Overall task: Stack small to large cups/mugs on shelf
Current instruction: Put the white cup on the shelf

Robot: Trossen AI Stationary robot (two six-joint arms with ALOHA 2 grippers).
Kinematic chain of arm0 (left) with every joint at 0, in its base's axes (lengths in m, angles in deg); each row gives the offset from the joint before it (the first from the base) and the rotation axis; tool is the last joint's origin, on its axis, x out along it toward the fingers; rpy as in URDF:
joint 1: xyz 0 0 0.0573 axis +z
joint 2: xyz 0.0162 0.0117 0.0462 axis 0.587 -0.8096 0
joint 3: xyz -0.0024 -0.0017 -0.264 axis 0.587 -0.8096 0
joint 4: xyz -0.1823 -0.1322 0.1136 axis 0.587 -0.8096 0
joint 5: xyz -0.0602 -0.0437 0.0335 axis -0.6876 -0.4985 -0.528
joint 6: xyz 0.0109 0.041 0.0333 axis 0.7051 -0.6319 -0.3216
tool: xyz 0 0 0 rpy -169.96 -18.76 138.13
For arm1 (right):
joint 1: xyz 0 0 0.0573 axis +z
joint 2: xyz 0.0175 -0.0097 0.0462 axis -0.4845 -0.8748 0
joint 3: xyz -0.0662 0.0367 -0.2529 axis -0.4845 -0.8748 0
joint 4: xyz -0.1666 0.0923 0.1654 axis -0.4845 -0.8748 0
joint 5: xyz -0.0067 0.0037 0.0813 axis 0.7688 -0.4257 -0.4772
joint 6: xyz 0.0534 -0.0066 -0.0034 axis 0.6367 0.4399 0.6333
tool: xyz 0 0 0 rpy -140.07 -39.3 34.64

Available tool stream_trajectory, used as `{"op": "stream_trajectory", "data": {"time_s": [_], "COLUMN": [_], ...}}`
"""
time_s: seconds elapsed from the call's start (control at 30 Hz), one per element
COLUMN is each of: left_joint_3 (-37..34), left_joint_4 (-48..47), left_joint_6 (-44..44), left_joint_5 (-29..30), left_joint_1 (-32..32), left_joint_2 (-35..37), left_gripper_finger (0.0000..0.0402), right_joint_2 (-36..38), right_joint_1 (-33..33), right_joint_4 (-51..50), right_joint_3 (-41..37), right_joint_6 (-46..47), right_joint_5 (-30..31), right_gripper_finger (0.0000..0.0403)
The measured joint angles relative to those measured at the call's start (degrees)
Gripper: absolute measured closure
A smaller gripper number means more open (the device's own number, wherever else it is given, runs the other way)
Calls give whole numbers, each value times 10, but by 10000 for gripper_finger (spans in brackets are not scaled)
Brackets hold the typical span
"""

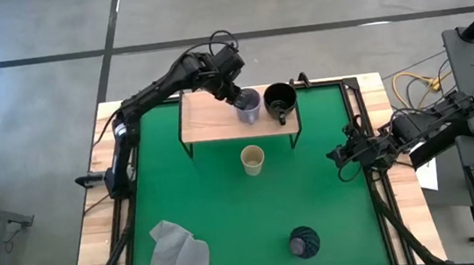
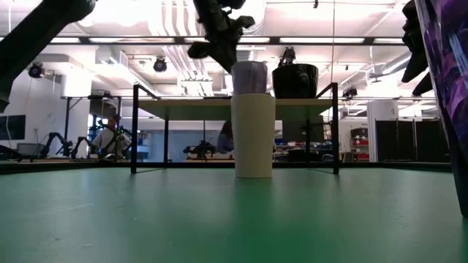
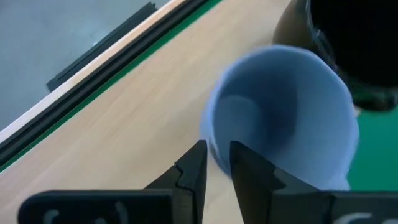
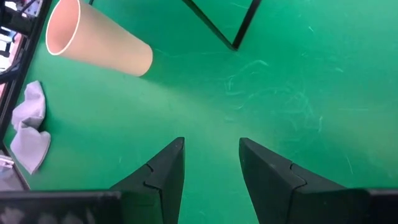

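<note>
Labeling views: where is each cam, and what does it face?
High: overhead, straight down; both arms, shelf.
Low: table height, level; cream cup before shelf.
Left wrist: left claw at lavender mug rim.
Right wrist: open right claw over mat.
Shared: cream cup, high and right wrist.

Readable text: none in any view.
Cups, shelf, mat: no legible label, brand or number.
Room behind: no legible sign.
</note>
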Motion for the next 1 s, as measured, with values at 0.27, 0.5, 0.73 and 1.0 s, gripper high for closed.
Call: {"op": "stream_trajectory", "data": {"time_s": [0.27,0.5,0.73,1.0], "left_joint_3": [-37,-241,-481,-542], "left_joint_4": [-29,9,302,291], "left_joint_6": [6,217,326,440], "left_joint_5": [16,164,150,146], "left_joint_1": [-127,-271,-268,-266], "left_joint_2": [144,220,232,234], "left_gripper_finger": [347,347,347,347], "right_joint_2": [5,5,5,4], "right_joint_1": [0,0,0,0], "right_joint_4": [-2,-9,-11,-10], "right_joint_3": [0,0,0,11], "right_joint_6": [-13,-21,-14,-15], "right_joint_5": [-10,-17,-28,-47], "right_gripper_finger": [257,257,257,257]}}
